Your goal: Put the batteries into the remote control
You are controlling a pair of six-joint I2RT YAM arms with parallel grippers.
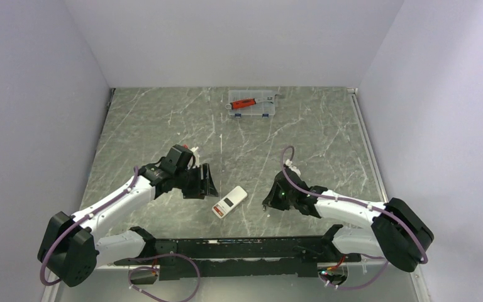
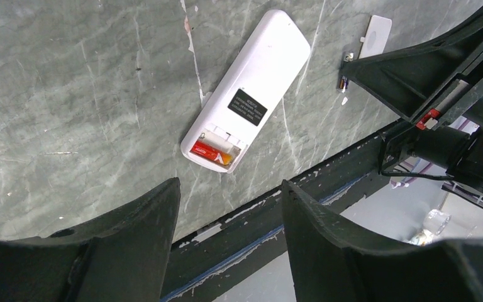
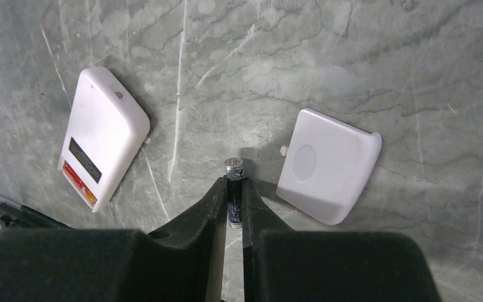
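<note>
The white remote control [image 1: 229,202] lies back-up on the marble table between the arms. Its battery recess is open, with one red-orange battery [image 2: 212,153] seated in it; the remote also shows in the right wrist view [image 3: 104,135]. My right gripper [image 3: 233,184] is shut on the second battery [image 3: 233,168], a dark thin cylinder at table level just right of the remote. That battery's end also shows in the left wrist view [image 2: 343,82]. My left gripper [image 2: 229,185] is open and empty, hovering just left of the remote [image 2: 245,94].
The small white battery cover [image 3: 327,163] lies flat right beside the held battery and also shows in the left wrist view [image 2: 375,34]. A clear plastic case [image 1: 251,104] with a red-handled tool stands at the far back. The black rail [image 1: 239,248] runs along the near edge.
</note>
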